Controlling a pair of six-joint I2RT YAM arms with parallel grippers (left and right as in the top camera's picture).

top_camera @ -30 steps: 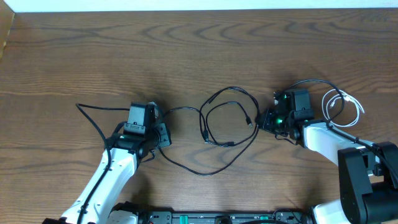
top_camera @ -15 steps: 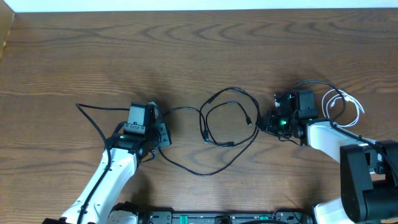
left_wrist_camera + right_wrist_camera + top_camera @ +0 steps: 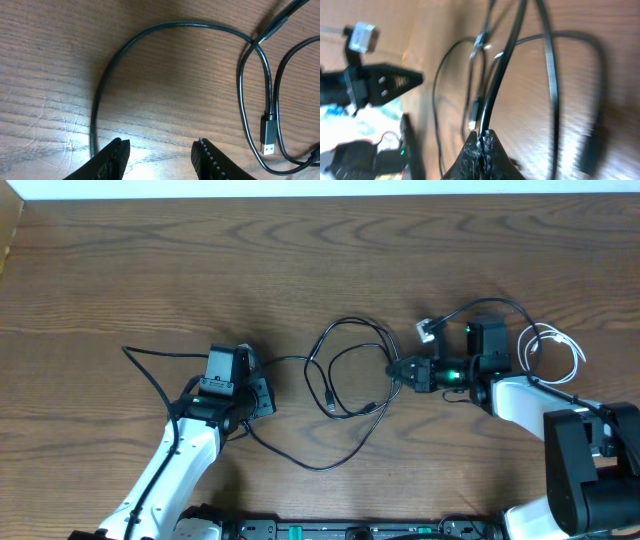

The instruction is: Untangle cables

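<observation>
Two black cables [image 3: 345,375] lie in overlapping loops at the table's middle. My right gripper [image 3: 394,371] is at the loops' right side and is shut on one black cable [image 3: 504,67], which runs straight out from the closed fingertips [image 3: 482,136]. The wrist camera [image 3: 427,331] sticks up just behind that gripper. The white cable [image 3: 562,348] is coiled at the far right. My left gripper [image 3: 262,396] stands open left of the loops, low over the wood. A black cable [image 3: 96,117] curves past its left finger [image 3: 114,156], with nothing between the jaws [image 3: 160,150].
A black USB plug [image 3: 268,136] lies on the wood right of the left gripper. A black strand [image 3: 300,455] sweeps toward the front edge. A thicker black wire [image 3: 150,365] trails left from the left arm. A white wall strip [image 3: 320,188] borders the far edge.
My right gripper has closed on a black cable and swung left, drawing the loops left and tighter. The wrist camera has come up behind it. The left arm has stayed put.
</observation>
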